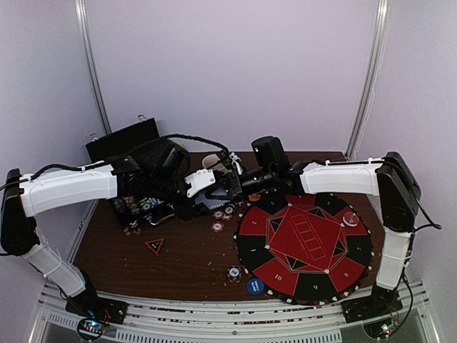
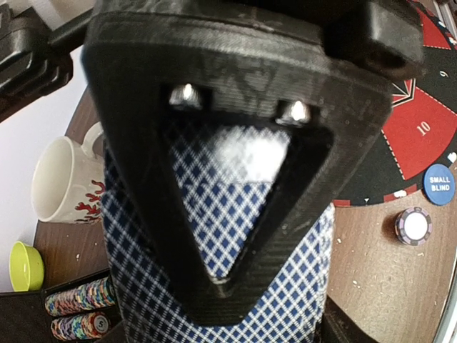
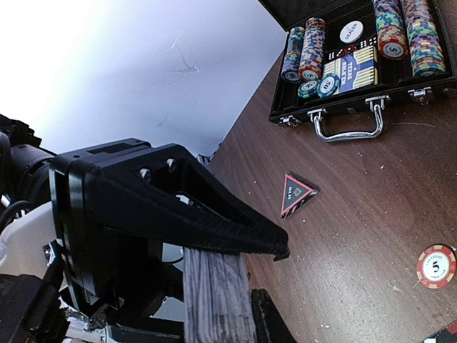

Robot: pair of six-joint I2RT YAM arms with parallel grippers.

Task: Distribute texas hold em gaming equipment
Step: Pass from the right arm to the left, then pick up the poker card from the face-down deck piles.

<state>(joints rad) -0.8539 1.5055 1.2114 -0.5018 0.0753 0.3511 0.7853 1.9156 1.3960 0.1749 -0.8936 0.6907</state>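
A deck of playing cards with blue-checked backs is held in the air between both grippers, above the table's middle. My left gripper is shut on it, and the card back fills the left wrist view. A black triangular finger lies across that back. My right gripper is shut on the deck's grey edge. Loose chips lie under the grippers. A chip stack and a blue small-blind disc sit near the front. A clear disc lies on the mat.
A round red-and-black felt mat covers the right half. An open black case with rows of chips stands at the left. A triangular marker lies in front of it. A white mug and a green bowl stand behind.
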